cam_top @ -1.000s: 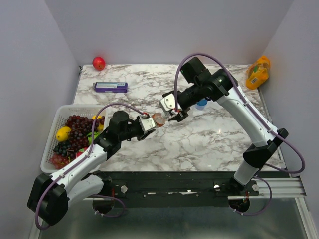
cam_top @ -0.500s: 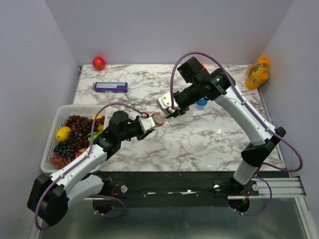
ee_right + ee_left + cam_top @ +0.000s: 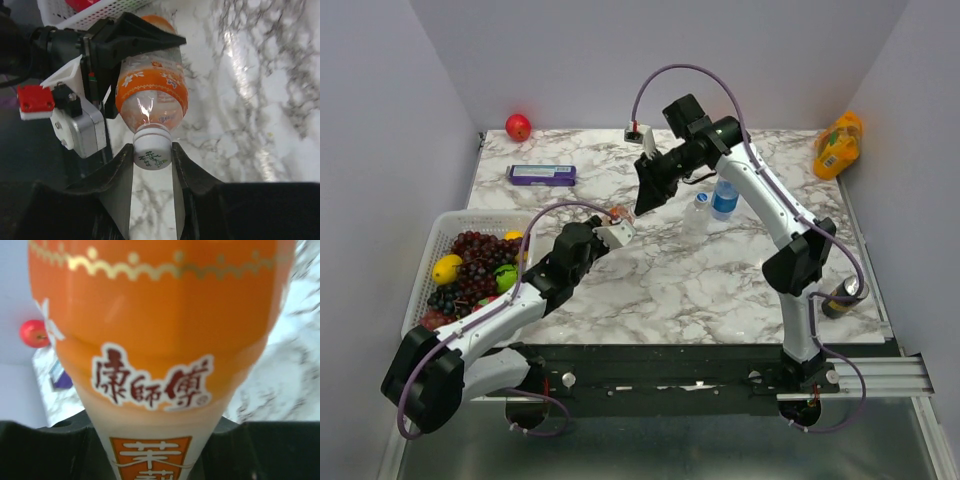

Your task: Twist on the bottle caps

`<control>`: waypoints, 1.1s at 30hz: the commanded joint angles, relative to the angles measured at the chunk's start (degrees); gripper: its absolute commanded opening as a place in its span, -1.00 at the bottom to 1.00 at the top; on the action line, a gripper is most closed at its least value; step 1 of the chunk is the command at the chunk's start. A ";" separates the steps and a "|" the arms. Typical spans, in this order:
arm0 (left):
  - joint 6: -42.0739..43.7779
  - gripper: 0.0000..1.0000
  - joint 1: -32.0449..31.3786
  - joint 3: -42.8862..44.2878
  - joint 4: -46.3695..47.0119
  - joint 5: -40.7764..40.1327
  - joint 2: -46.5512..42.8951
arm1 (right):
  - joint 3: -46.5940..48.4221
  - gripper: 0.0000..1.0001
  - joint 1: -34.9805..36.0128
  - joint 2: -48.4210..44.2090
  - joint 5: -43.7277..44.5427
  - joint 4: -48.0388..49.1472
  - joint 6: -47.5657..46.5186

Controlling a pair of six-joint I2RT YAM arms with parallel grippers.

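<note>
My left gripper point(image 3: 616, 232) is shut on the bottle with orange liquid point(image 3: 152, 90) and holds it tilted above the table. Its orange label fills the left wrist view point(image 3: 155, 315), with the black fingers point(image 3: 45, 450) on both sides. My right gripper point(image 3: 152, 159) is shut on the whitish cap point(image 3: 151, 148), which sits on that bottle's neck. In the top view my right gripper point(image 3: 642, 203) meets the left one, and the bottle between them is mostly hidden. The blue-labelled bottle point(image 3: 724, 199) and the all-clear bottle point(image 3: 700, 206) stand upright in front of my right arm.
A white basket point(image 3: 425, 300) of fruit sits at the left edge. A purple box point(image 3: 541, 175) and a red apple point(image 3: 518, 126) lie at the back left. A yellow-orange pouch point(image 3: 837, 145) is at the back right, and a dark can point(image 3: 840, 297) at the right.
Both grippers have moved away from the table's near edge with the orange bottle. My right arm has swung left and back, uncovering the two standing bottles and the can.
</note>
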 commanded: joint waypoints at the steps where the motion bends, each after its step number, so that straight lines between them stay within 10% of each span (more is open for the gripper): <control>1: 15.35 -1.00 -2.43 4.91 21.59 -12.20 0.24 | -3.44 -1.00 0.55 5.77 -18.34 -5.52 24.12; 4: 19.51 -1.00 -2.79 2.54 22.39 -12.55 -0.10 | -6.51 -0.96 -1.83 6.92 -27.92 -2.10 28.86; 8: 18.05 -1.00 -2.97 1.65 14.44 -12.03 -1.07 | -1.96 0.09 -5.26 6.22 -34.09 3.26 31.16; 11: 13.91 -1.00 -2.88 2.70 3.64 -8.10 -2.65 | 8.23 0.24 -7.81 4.73 -26.22 -0.41 19.94; 15: 6.00 -1.00 -2.88 6.39 -12.47 3.92 -3.71 | 6.26 0.31 -8.61 -2.55 -16.72 -6.83 -11.70; 21: 3.00 -1.00 -2.70 10.53 -24.53 20.21 -3.71 | -30.87 0.35 -6.85 -29.61 -8.28 5.26 -46.92; 33: 3.61 -1.00 -2.70 14.84 -26.73 30.42 -2.04 | -42.02 0.36 0.88 -37.99 -2.46 16.79 -52.96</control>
